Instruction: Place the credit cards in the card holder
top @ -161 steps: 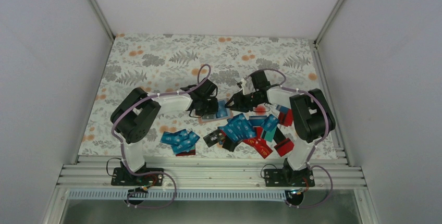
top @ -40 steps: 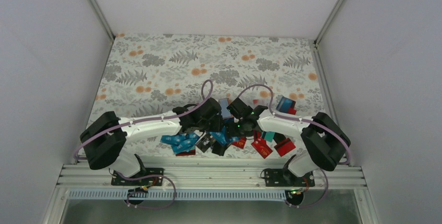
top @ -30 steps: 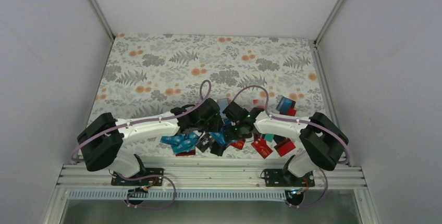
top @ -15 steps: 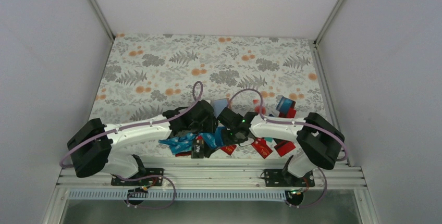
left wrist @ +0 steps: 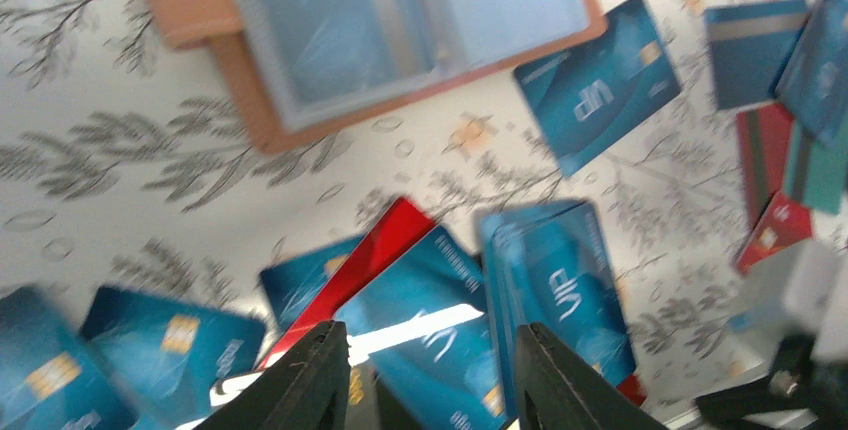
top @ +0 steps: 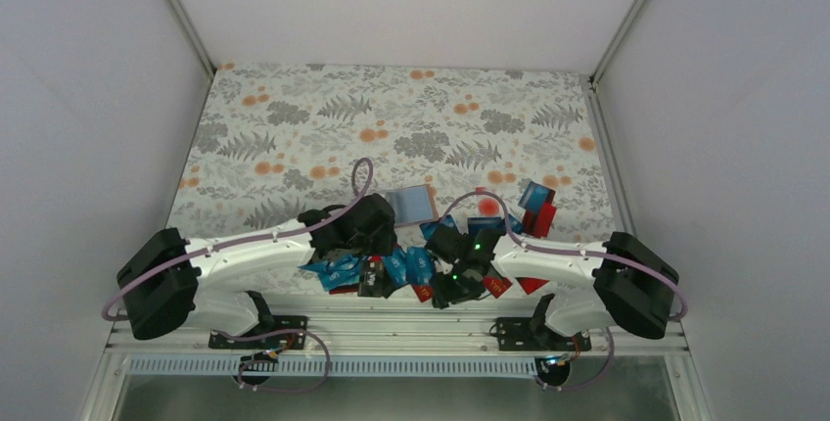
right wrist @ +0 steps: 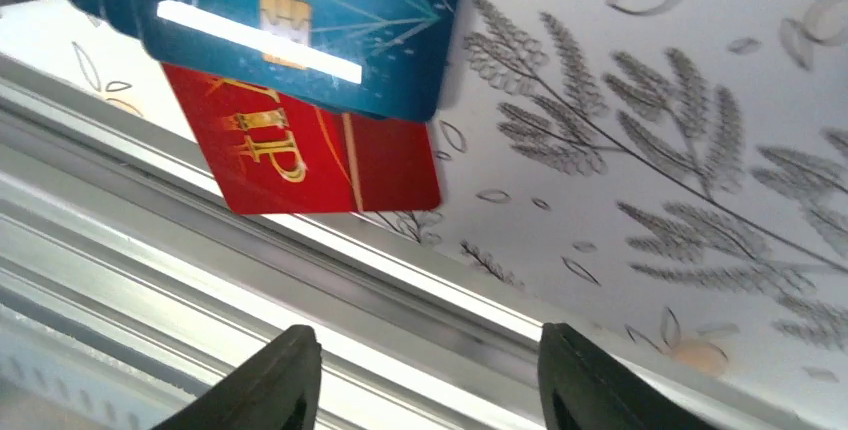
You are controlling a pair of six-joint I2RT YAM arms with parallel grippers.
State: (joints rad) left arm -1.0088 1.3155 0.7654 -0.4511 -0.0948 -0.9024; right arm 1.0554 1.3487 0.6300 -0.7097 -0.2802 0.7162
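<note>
Arms: left arm (top: 245, 247) and right arm (top: 553, 259) are pulling back toward the lower edge, uncovering the card holder (top: 409, 206), lying open at centre.
Credit cards (top: 396, 266): lying overlapped, lower centre.
Left gripper (left wrist: 432, 375): jaws standing apart, empty.
Right gripper (right wrist: 430, 380): jaws apart, empty; should be pinching just 1 overhanging edge.

The tan-pink card holder (left wrist: 400, 20) lies open and flat, its clear sleeves facing up. Blue, teal and red credit cards (left wrist: 565, 300) lie scattered and overlapping just beside it.
</note>
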